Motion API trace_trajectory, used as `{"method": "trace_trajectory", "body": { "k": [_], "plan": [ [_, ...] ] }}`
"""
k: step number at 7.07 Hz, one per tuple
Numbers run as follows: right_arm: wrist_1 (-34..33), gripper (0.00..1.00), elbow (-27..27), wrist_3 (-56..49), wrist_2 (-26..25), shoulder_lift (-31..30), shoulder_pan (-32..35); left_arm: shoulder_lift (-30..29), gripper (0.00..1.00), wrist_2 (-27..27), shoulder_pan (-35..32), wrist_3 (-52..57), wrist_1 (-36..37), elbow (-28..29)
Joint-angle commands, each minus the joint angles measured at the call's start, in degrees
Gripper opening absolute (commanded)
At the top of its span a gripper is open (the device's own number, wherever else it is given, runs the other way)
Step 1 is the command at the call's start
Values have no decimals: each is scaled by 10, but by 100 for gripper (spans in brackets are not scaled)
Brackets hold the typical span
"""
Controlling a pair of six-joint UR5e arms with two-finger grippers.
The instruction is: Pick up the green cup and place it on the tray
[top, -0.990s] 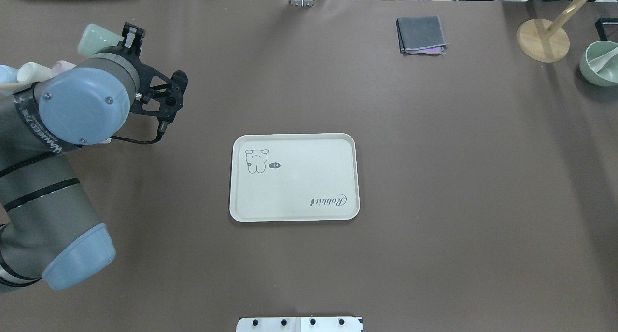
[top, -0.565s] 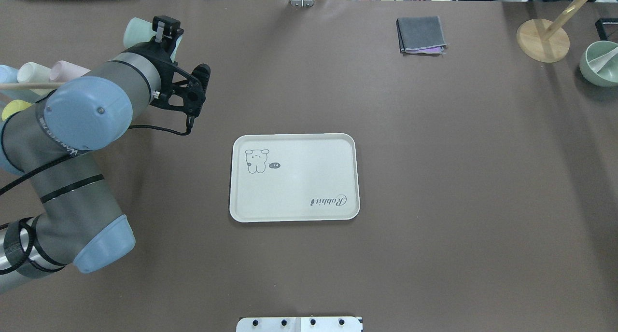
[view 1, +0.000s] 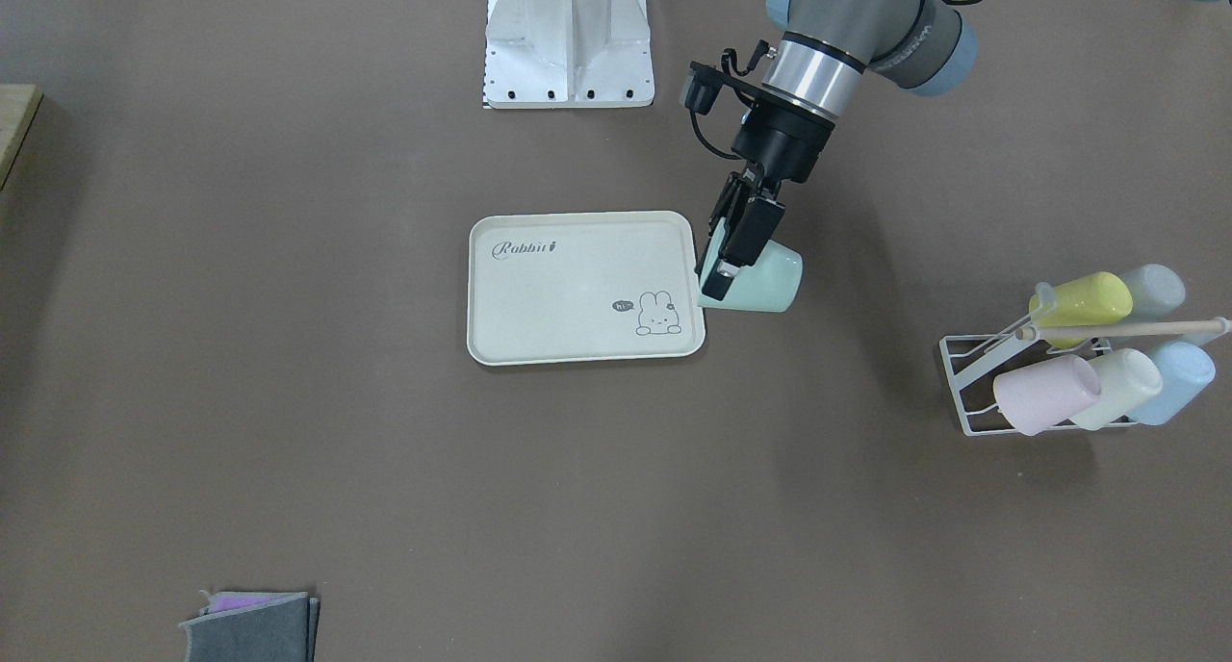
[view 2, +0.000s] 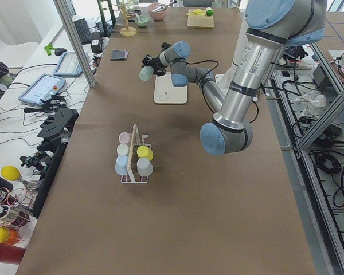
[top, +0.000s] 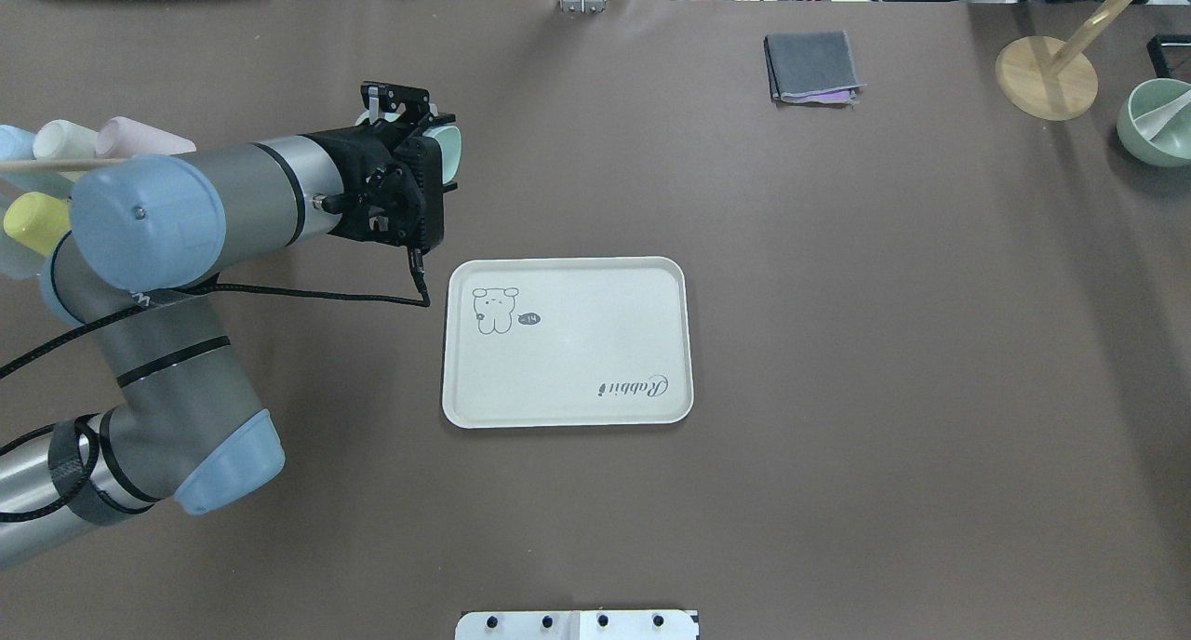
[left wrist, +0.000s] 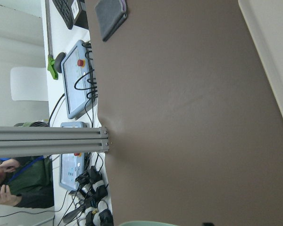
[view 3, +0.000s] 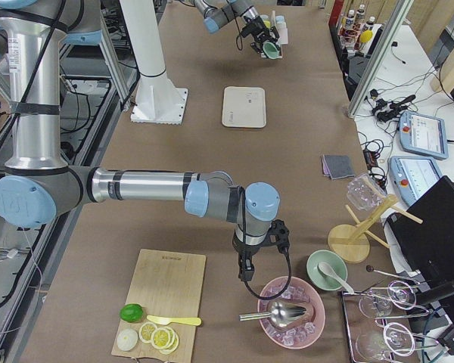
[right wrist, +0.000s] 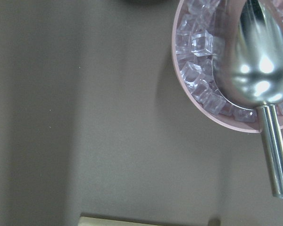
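My left gripper (view 1: 724, 275) is shut on the rim of the green cup (view 1: 770, 279) and holds it on its side above the table. The cup hangs just off the bunny-end edge of the cream tray (view 1: 568, 296). In the overhead view the gripper (top: 409, 161) and the cup (top: 448, 152) lie just beyond the tray's (top: 577, 352) far left corner. The tray has nothing on it. My right gripper (view 3: 246, 266) shows only in the exterior right view, near a pink ice bowl; it is open.
A white wire rack (view 1: 972, 393) with several pastel cups stands at the robot's far left. A folded grey cloth (top: 811, 66), a wooden stand (top: 1047, 77) and a green bowl (top: 1158, 119) are at the far right. The pink ice bowl (right wrist: 212, 99) holds a metal scoop.
My left arm has swung from the cup rack to the right, toward the tray, carrying the green cup. The tray has not moved.
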Motion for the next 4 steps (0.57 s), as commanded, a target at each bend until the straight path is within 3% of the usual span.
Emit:
{"method": "trace_trajectory", "body": {
  "k": [1,3,4],
  "plan": [
    [0,100,1,0,1,-3,0,-41,45,-88,7,-138,-144,85],
    [-1,100,0,0,5,-4,0,-59,44,-91,34,-259,-253,145],
    [-1,100,-1,0,11,-4,0,-74,44,-92,44,-320,-338,206]
  ]
}}
